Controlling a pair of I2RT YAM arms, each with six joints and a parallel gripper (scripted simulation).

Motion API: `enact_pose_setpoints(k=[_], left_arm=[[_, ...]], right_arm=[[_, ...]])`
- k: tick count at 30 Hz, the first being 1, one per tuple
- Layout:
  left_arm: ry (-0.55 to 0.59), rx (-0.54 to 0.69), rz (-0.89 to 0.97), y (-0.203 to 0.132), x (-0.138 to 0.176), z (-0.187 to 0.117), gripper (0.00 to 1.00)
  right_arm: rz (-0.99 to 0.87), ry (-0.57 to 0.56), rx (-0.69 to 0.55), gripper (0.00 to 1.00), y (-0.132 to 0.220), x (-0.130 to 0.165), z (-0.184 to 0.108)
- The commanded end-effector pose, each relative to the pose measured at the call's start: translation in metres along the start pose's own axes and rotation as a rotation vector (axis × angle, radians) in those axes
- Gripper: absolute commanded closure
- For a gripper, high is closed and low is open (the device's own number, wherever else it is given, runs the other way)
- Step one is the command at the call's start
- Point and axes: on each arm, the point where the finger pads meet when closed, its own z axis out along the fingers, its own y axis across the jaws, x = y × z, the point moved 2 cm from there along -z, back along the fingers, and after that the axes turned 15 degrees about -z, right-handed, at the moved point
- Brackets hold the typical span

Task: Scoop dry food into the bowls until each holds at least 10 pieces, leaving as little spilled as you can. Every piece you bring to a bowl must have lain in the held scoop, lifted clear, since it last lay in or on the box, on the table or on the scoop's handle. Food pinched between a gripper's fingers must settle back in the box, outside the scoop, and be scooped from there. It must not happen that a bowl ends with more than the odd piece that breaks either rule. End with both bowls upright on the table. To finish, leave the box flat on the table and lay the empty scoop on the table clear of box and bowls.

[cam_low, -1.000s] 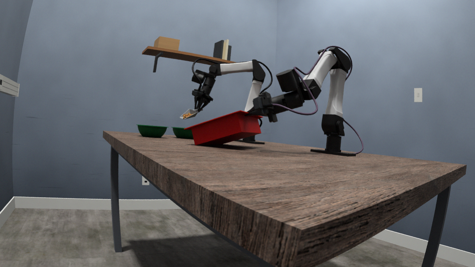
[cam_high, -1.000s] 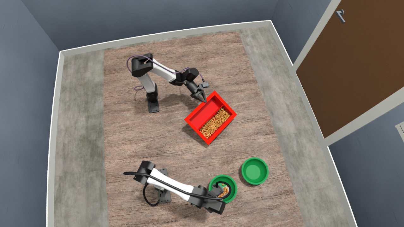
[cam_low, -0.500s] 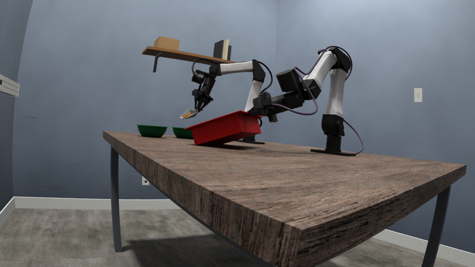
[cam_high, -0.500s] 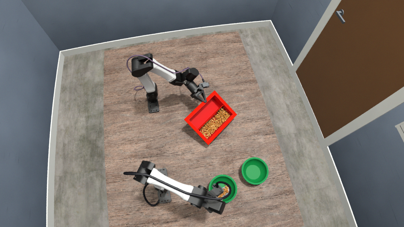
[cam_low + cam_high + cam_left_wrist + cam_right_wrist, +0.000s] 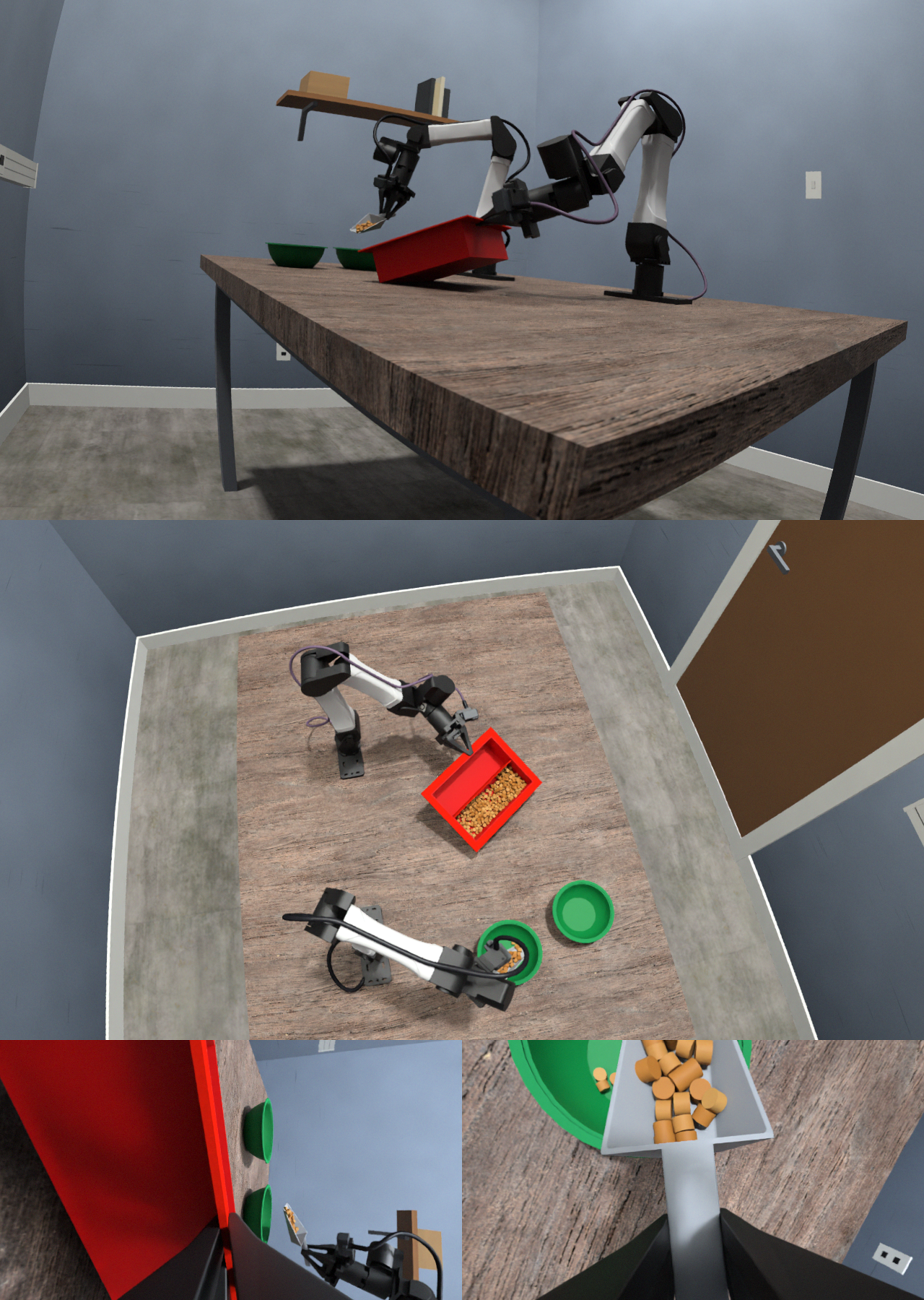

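Note:
The red box (image 5: 452, 819) (image 5: 426, 252) (image 5: 126, 1130) is tilted, one long side raised; the food (image 5: 491, 802) lies in its low compartment. My left gripper (image 5: 470, 752) (image 5: 483, 222) (image 5: 227, 1226) is shut on the raised rim. My right gripper (image 5: 388, 214) (image 5: 695, 1224) is shut on the handle of the grey scoop (image 5: 300, 1236) (image 5: 693, 1177), which holds several pieces over one green bowl (image 5: 482, 943) (image 5: 254, 1210) (image 5: 545, 1101). A few pieces (image 5: 599, 1074) show in that bowl; the scoop hides the rest. The other green bowl (image 5: 581, 911) (image 5: 295, 255) (image 5: 258, 1130) stands upright and looks empty.
Both arms stand on the wooden table (image 5: 362, 830) (image 5: 581, 349). The two bowls stand close together, with a narrow gap. A small tan speck (image 5: 487, 1056) lies on the table beside the bowl under the scoop; it may be a piece. A shelf (image 5: 362, 108) is on the wall.

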Motion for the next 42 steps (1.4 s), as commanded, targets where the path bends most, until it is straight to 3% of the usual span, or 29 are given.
enact_pose_setpoints(k=[1, 11, 24, 32, 42], left_arm=[[0.005, 0.076, 0.116, -0.034, 0.002, -0.004, 1.0], [0.005, 0.076, 0.116, -0.034, 0.002, -0.004, 1.0], [0.005, 0.076, 0.116, -0.034, 0.002, -0.004, 1.0], [0.005, 0.076, 0.116, -0.034, 0.002, -0.004, 1.0], [0.005, 0.076, 0.116, -0.034, 0.002, -0.004, 1.0]], right_arm=[[-0.005, -0.029, 0.054, 1.0, -0.007, -0.008, -0.012], [0.004, -0.023, 0.024, 1.0, 0.001, -0.005, -0.006], [0.431, -0.137, 0.044, 1.0, 0.041, -0.009, 0.01], [0.583, -0.18, 0.051, 1.0, 0.056, -0.012, 0.015], [0.585, -0.18, 0.081, 1.0, 0.048, -0.011, 0.01]])
